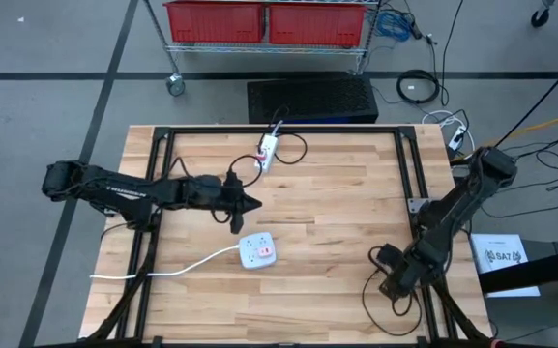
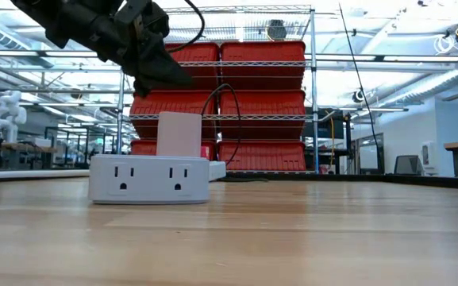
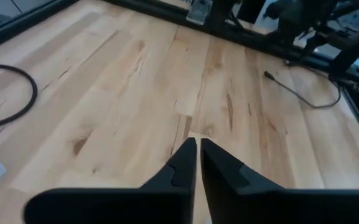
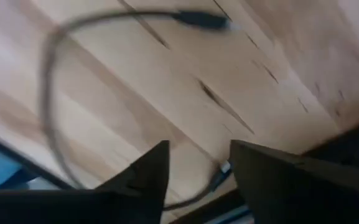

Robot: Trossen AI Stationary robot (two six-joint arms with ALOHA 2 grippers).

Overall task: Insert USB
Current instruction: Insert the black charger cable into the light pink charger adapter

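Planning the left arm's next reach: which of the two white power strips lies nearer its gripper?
The square power strip just below the left gripper, not the long strip near the table's far edge.

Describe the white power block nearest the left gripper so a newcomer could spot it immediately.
On the wooden table, look just below the left gripper, whose jaws are shut. There sits a squarish white power block with a red mark on top and a white cord trailing left. The other white strip, near the far edge, is long and narrow.
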